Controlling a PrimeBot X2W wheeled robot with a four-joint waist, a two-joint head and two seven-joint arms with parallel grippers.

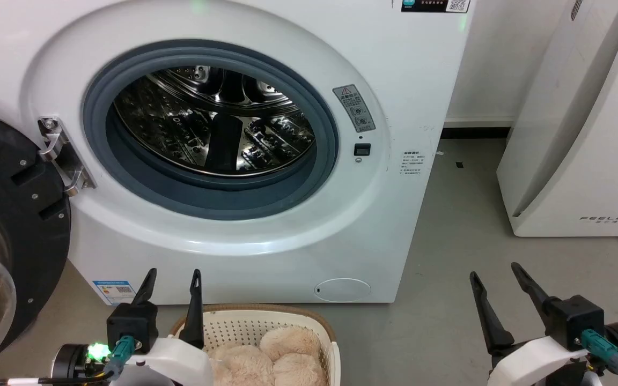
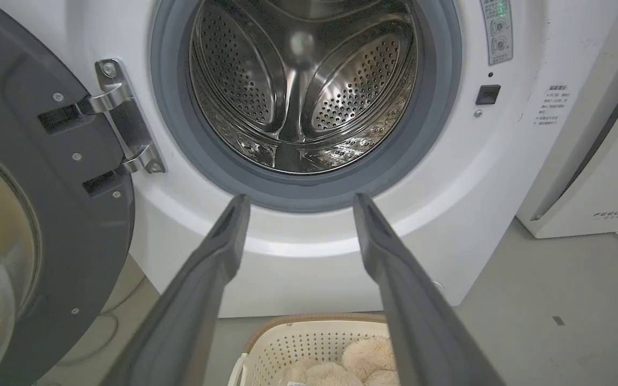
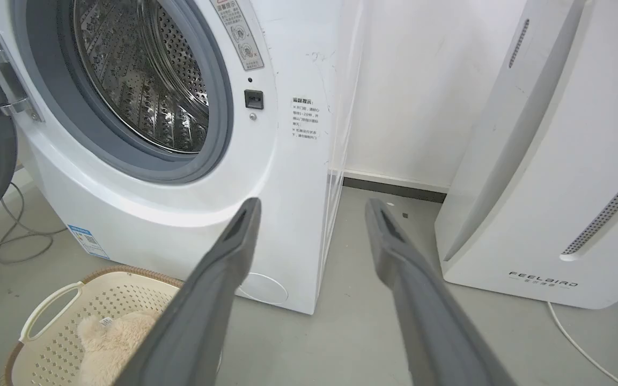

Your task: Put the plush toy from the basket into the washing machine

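long dark left pincer (image 1: 175,272) and right pincer (image 1: 494,269) gape wide, empty. fluffy cream plush toy (image 1: 271,359) lies in oval perforated cream basket (image 1: 266,310) before white front-loading washing machine (image 1: 405,80); a shallow pinch on fur may slip.

Left gripper (image 1: 174,272): fingers spread, jaws gripping nothing, tips pointing up. Black block (image 1: 132,321) just behind jaws, white wrist shell (image 1: 180,359) beside it, green light (image 1: 97,351) glowing further back.

Right gripper (image 1: 494,269): fingers likewise parted, jaws gripping nothing, tips leaning slightly left. Teal plug (image 1: 596,343) behind jaws.

Both grippers level with each other, well apart.
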